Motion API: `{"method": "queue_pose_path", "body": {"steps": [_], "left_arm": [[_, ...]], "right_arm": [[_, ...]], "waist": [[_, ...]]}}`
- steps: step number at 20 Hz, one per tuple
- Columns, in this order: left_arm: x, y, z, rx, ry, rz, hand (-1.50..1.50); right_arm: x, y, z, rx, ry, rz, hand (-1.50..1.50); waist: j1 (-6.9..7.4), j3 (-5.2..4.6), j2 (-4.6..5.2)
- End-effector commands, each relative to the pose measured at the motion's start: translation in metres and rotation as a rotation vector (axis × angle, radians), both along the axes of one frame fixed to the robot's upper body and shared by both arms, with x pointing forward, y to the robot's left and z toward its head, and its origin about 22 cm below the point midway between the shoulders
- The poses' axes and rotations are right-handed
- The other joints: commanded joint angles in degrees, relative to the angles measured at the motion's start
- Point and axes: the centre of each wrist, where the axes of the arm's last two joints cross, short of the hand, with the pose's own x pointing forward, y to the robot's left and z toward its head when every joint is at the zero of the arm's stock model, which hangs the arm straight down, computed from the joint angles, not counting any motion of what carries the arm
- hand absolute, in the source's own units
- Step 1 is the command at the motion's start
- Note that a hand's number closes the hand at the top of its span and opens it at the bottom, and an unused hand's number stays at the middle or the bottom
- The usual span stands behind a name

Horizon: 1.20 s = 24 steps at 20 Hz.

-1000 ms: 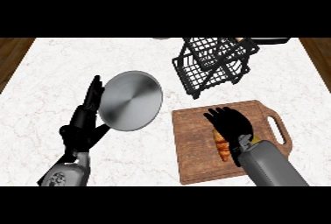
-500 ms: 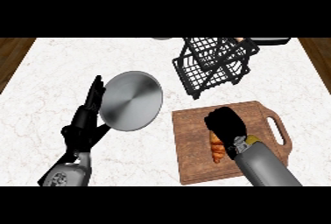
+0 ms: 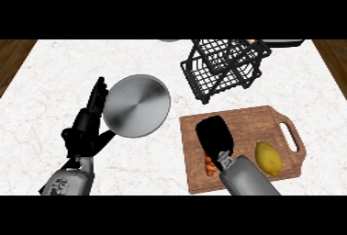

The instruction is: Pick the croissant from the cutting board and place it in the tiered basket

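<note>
My right hand (image 3: 215, 136) lies over the cutting board (image 3: 264, 120), back upward, its fingers hidden beneath it, so I cannot tell whether they are curled or straight. The croissant (image 3: 210, 165) peeks out at my wrist (only an orange sliver shows), still on the board. A yellow lemon (image 3: 268, 157) sits just beside my forearm. The black tiered basket (image 3: 224, 66) stands past the board's far edge. My left hand (image 3: 89, 123) rests open, fingers straight, beside a round metal plate (image 3: 137, 105).
</note>
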Motion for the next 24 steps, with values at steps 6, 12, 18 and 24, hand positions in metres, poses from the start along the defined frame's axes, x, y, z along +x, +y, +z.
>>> {"method": "queue_pose_path", "body": {"steps": [6, 12, 18, 24], "left_arm": [[-0.017, -0.012, 0.008, -0.009, -0.001, -0.007, 0.0], [0.003, 0.004, 0.0, 0.003, 0.008, 0.021, 0.0], [-0.002, -0.011, -0.01, -0.003, -0.018, -0.002, 0.0], [-0.005, 0.005, -0.003, 0.005, 0.016, 0.006, 0.0]], "right_arm": [[-0.013, 0.018, 0.054, 0.113, -0.193, -0.126, 1.5], [-0.033, 0.008, 0.14, 0.213, -0.382, -0.163, 1.5], [-0.027, -0.002, 0.236, 0.289, -0.443, -0.2, 1.5], [-0.028, -0.024, 0.285, 0.353, -0.462, -0.25, 1.5]], "waist": [[-0.18, 0.25, -0.06], [-1.21, 0.21, -0.14], [0.03, 0.18, 0.05], [-0.03, 0.21, 0.03]]}}
